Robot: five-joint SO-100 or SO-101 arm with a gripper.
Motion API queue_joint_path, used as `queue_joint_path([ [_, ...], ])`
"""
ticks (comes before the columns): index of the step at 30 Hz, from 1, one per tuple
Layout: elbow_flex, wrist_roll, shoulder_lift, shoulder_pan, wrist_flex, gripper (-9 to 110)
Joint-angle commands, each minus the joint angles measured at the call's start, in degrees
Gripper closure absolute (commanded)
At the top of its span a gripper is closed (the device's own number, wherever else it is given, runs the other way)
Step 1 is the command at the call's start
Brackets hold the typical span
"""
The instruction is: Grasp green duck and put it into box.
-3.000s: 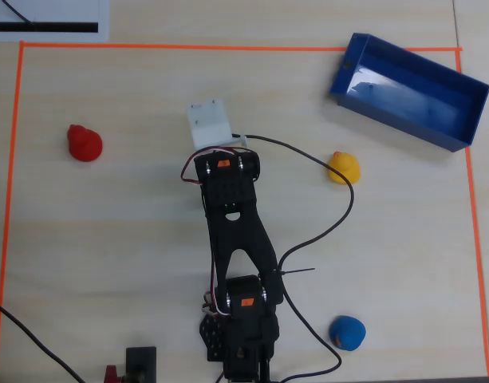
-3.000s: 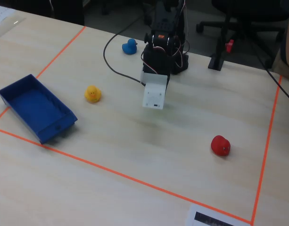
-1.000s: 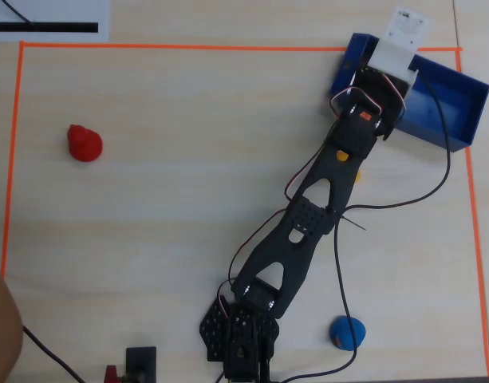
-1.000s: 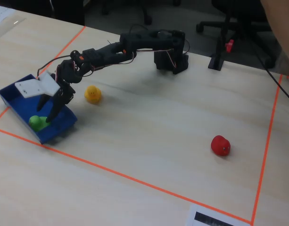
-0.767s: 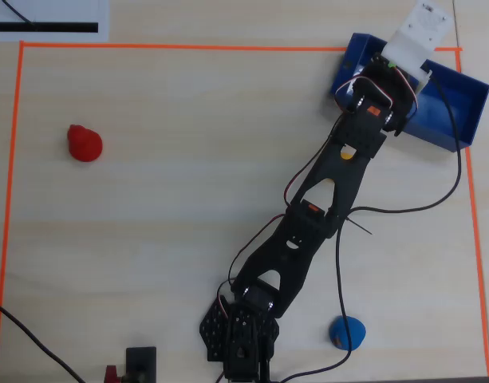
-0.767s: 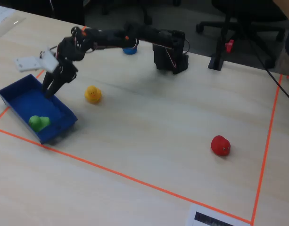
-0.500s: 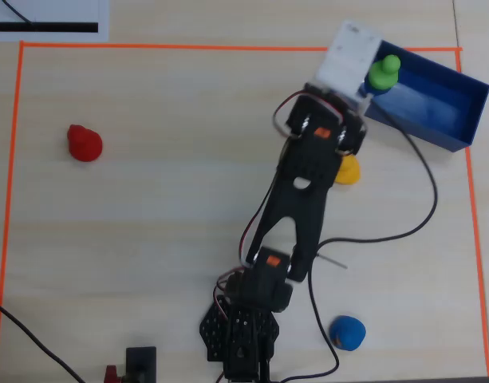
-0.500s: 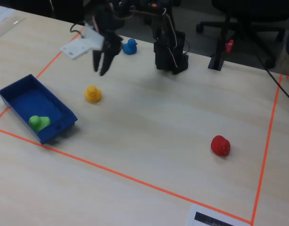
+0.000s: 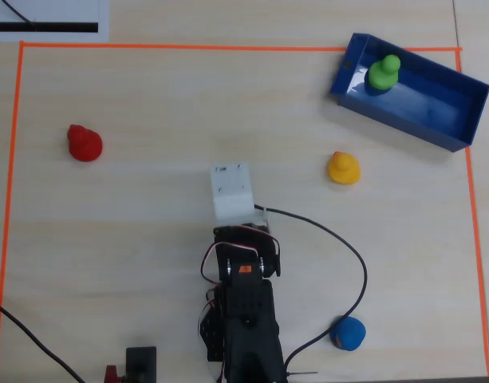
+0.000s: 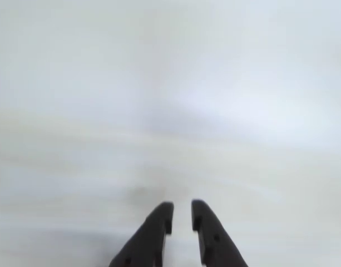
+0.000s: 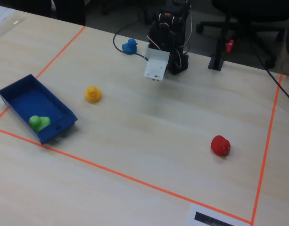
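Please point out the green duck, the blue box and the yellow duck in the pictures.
green duck (image 9: pixel 381 73), overhead view, on its body, at one end of the box
blue box (image 9: pixel 455 136), overhead view, on its right corner wall
yellow duck (image 11: pixel 92 94), fixed view, on its body, beside the box on the table

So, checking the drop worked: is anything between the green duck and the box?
No. The green duck already sits inside the box, near one end. The hand is back by the base, holding nothing.
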State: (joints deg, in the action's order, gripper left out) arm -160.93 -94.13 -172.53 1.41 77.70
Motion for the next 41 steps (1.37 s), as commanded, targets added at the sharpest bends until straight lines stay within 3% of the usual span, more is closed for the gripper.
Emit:
queue_joint_path([
  [1, -10.90, 0.53, -9.49, -2.29, 0.44, 101],
  [6, -17.31, 0.53, -15.21, -1.58, -1.58, 101],
  [41, -17.31, 2.37, -17.23, 0.35, -0.44, 100],
])
